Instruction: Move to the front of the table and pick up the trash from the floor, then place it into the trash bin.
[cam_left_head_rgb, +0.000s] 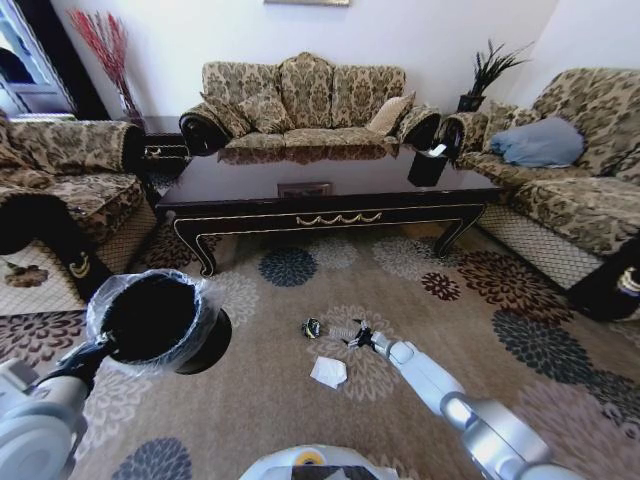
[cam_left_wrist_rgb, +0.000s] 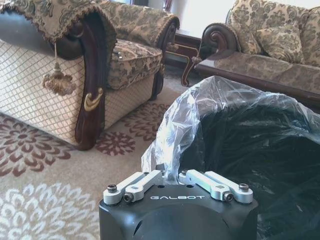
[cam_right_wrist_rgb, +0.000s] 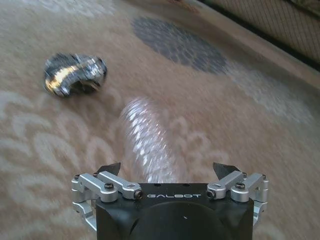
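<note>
Pick step: right gripper (cam_right_wrist_rgb: 170, 172), jaws apart, straddles the clear ribbed plastic bottle (cam_right_wrist_rgb: 147, 142) lying on the beige flowered carpet (cam_left_head_rgb: 300, 420); next it needs to close. Left gripper (cam_left_wrist_rgb: 177, 172) is clamped on the black bag-lined trash bin (cam_left_head_rgb: 155, 320), held off the floor.

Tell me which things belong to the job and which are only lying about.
Job: clear bottle between open right gripper; dark wrapper; white paper; trash bin held by left gripper.
Lying about: table, tissue box, blue cushion.
</note>
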